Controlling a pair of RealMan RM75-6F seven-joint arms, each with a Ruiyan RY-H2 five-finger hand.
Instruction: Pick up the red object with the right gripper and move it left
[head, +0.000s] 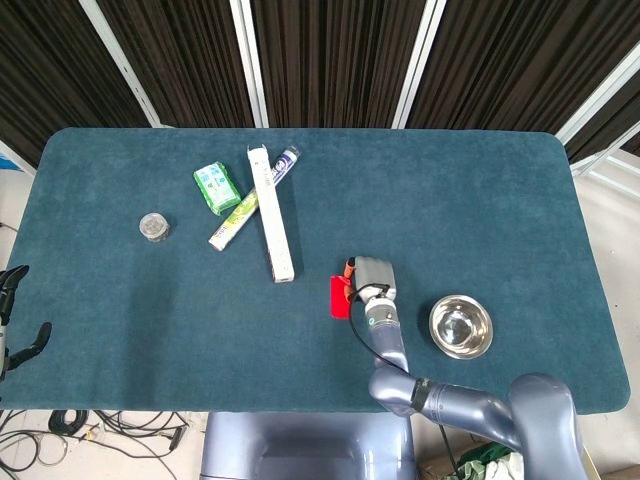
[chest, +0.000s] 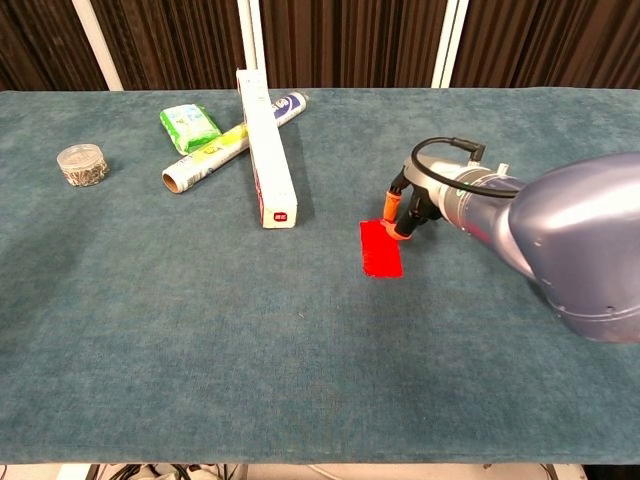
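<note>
My right hand (chest: 404, 214) has its fingertips down at the right edge of the red object (chest: 381, 248), nothing held yet, and since it lies flat on the desk (chest: 300, 380) I'm worried I'll just shove it.

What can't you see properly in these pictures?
- Right hand: in the chest view the arm covers all but the orange fingertips; whether they touch or grip the red card is unclear.
- Red card, head view: its right side is under the hand.
- Left hand: head view only, partly cut off by the left edge.
- Jar: contents too small to tell.
- Green packet: print too small to read.
</note>
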